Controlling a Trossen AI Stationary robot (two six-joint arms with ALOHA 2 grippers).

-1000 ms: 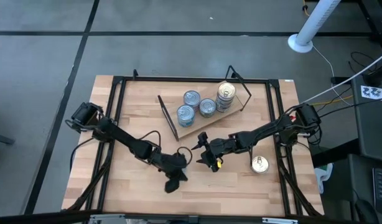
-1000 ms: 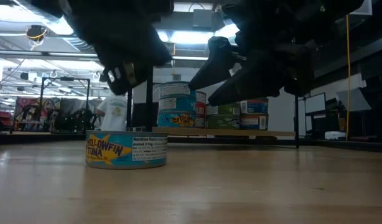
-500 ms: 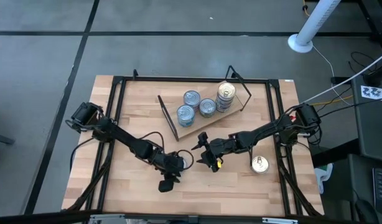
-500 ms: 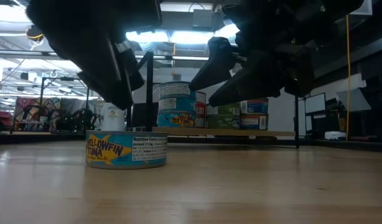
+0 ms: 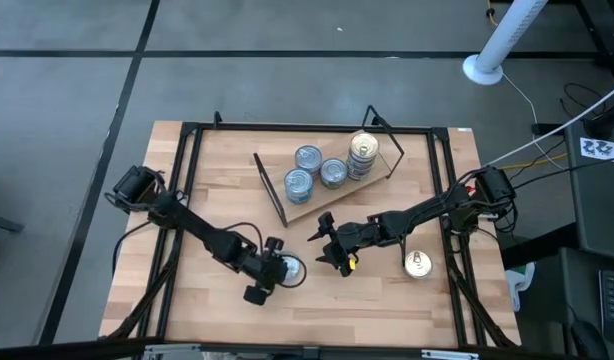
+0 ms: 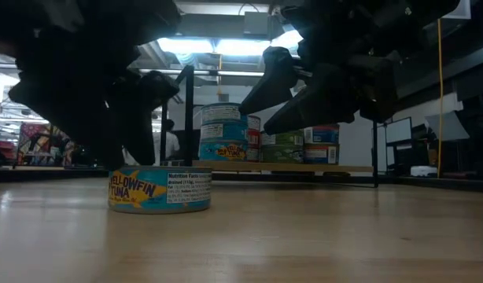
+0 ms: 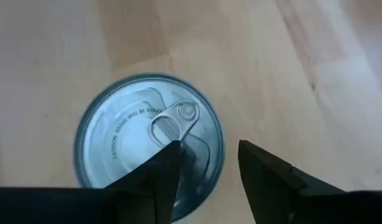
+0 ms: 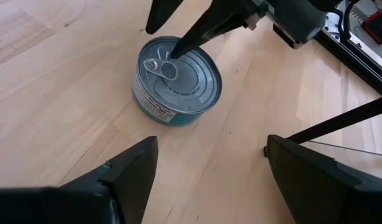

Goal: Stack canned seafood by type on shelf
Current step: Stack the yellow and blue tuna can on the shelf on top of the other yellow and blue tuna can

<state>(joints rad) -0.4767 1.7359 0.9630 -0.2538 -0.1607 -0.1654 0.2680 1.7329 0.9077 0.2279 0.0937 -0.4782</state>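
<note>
A blue-labelled tuna tin with a silvery pull-ring lid stands upright on the wooden table, near the front. My left gripper is open and points down over it. One finger is over the lid beside the pull ring, the other past the rim. My right gripper hangs open just right of the tin, holding nothing. The shelf, a tilted plank farther back, carries three silver-topped tins and a gold-topped stack. My left gripper comes at the tin from above, slanting down. One fingertip is at the lid next to the pull ring. I cannot tell whether it touches the lid. The tin stands flat on the table.
A loose gold-lidded tin stands on the table at the right, near the right arm. Black frame bars run along the table's sides and back. Bare wood lies along the near edge.
My left gripper has rolled about its wrist, tipped steeper, sunk toward the tuna tin and opened its fingers. The tin has stayed in place, and its lid now shows from above.
</note>
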